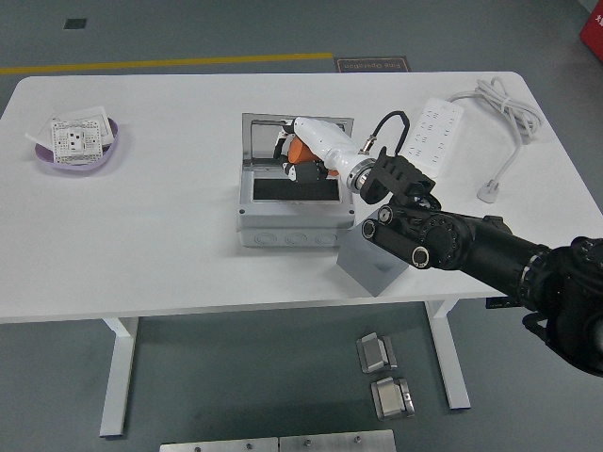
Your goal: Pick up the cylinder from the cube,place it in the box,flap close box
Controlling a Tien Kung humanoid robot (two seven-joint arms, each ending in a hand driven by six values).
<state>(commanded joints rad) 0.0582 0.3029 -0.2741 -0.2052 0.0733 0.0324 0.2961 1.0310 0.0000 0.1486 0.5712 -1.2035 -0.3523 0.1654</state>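
Cylinder (297,152) — orange, gripped in curled fingers of right hand (300,158) at frame centre — directly above open box (294,209), just below its raised lid (268,127); long axis not readable; left hand absent.

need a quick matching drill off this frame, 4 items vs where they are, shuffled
Items:
1. orange cylinder
2. grey cube
3. purple bowl
4. power strip

Places:
A. far left of the table
B. near edge, right of the box
C. far right part, cable coiled beside it
D. in the right hand, over the open box

Pairs: 1-D, 2-B, 3-A, 4-C
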